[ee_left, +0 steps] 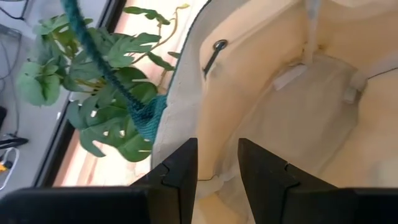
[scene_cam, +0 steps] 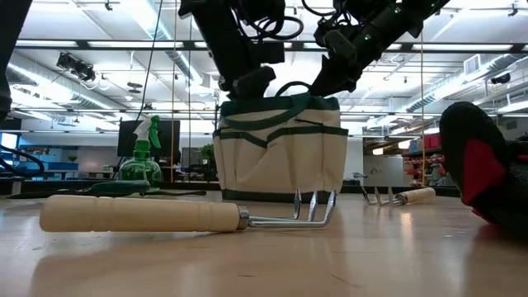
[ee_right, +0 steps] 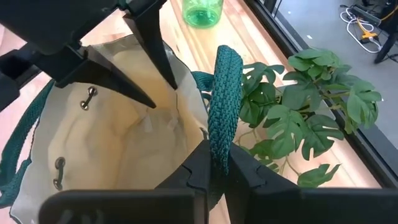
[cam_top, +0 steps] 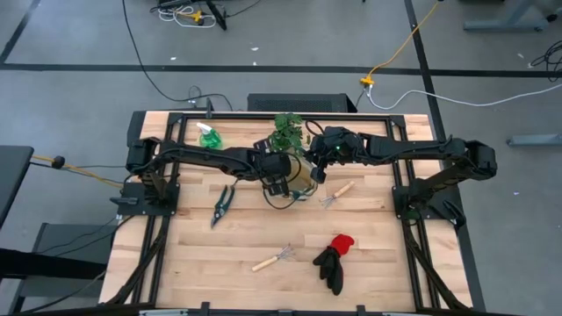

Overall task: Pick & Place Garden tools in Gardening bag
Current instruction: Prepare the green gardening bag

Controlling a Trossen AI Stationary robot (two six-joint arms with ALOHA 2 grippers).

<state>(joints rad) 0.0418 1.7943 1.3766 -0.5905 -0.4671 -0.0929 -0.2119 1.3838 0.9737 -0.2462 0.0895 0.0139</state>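
Observation:
The cream gardening bag (cam_top: 303, 182) with green trim stands upright on the table (cam_top: 378, 254), mouth open; it also shows in the low view (scene_cam: 280, 148). My left gripper (ee_left: 217, 168) is at the bag's rim, partly open. My right gripper (ee_right: 217, 165) is above the bag's far side, shut on a green handle. On the table lie the green spray bottle (cam_top: 209, 136), the pruning shears (cam_top: 221, 204), two wooden-handled rakes (cam_top: 336, 193) (cam_top: 274, 258) and the red-and-black gloves (cam_top: 335, 259). My left gripper does not yet hold the bag's cream wall. The fingers come from above, pointing down into the mouth. The bag's bottom rests on the table. My right gripper pinches the green woven handle (ee_right: 219, 134) between its two fingers, which lie across the strap. The strap rises in a loop beyond the fingers. The bag stays standing on the table below.
A green plant (cam_top: 288, 132) stands just behind the bag, close to both grippers. In the low view the near rake (scene_cam: 165, 214) lies in front of the bag, with the other rake (scene_cam: 404, 196) and the gloves (scene_cam: 487, 165) to the right. Black frame rails border both sides.

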